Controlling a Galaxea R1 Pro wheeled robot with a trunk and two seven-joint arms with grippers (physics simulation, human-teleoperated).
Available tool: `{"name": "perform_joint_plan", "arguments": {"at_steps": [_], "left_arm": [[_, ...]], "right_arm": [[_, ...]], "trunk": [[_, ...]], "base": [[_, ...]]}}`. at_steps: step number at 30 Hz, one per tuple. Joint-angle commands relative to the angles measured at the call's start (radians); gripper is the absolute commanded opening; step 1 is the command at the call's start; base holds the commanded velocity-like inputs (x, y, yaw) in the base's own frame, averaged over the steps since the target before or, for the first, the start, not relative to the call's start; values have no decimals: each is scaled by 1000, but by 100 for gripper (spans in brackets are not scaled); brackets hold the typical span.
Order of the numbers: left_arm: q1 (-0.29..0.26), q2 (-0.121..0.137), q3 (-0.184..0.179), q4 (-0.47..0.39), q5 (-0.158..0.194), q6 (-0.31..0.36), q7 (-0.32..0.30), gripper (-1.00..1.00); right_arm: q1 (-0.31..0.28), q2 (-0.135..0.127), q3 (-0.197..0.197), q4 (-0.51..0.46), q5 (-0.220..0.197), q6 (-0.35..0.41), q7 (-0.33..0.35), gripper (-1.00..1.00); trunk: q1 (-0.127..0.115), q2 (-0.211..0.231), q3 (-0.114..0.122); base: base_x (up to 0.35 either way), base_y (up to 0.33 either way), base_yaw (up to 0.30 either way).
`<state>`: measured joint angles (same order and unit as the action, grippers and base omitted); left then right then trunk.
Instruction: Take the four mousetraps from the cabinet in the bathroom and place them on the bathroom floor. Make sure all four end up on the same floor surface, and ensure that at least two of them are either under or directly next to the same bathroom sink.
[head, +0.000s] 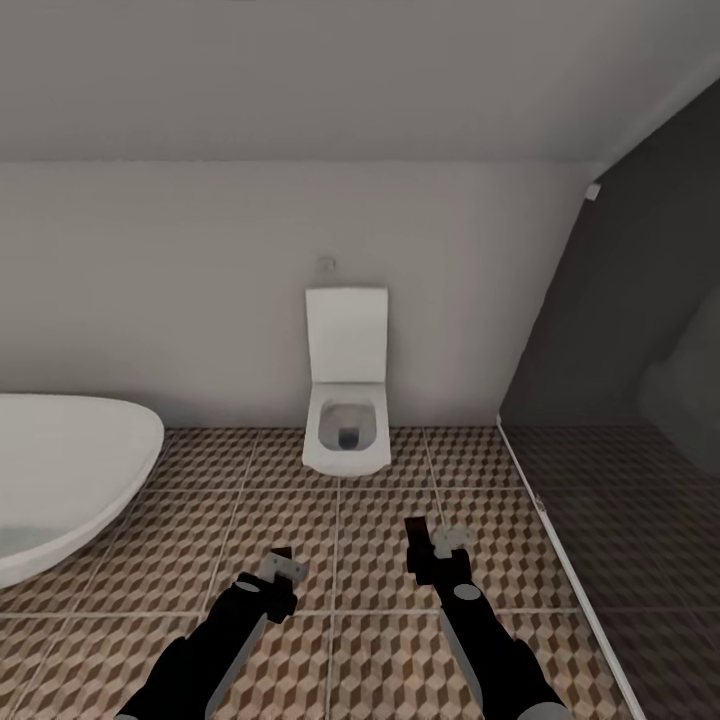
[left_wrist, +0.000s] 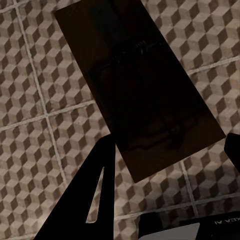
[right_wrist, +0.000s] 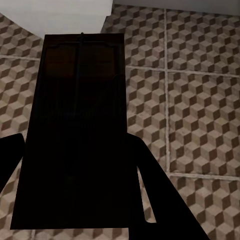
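A white toilet (head: 347, 420) is standing against the pale back wall (head: 180, 290), its lid (head: 346, 335) raised upright and the square bowl lying open below it. A small flush plate (head: 326, 266) is showing on the wall just above the lid. A white bathtub (head: 60, 480) is curving in from one side, well apart from the toilet. On the other side a dark glass panel (head: 630, 400) is rising along a pale floor strip (head: 560, 560), with a small fitting (head: 593, 191) sitting at its top corner. A white sloping ceiling (head: 350, 70) is hanging overhead.
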<state>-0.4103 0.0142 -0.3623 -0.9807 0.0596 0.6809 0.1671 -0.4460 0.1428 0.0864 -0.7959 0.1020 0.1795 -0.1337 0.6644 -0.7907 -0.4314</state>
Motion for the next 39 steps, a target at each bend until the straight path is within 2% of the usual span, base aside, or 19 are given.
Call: {"name": "perform_joint_plan", "arguments": {"at_steps": [1,39], "left_arm": [[-1,1,-4,-2,5,5,8,-100],[-1,1,-4,-3,5,5,8,-100]], "right_arm": [[0,0,3,-2,8,8,-7,-100],[0,-2,3,-2,10,8,-7,-100]], "trunk": [[4,-8,-6],[150,-274,-184]], "base": [[0,0,0],[0,0,0]]}}
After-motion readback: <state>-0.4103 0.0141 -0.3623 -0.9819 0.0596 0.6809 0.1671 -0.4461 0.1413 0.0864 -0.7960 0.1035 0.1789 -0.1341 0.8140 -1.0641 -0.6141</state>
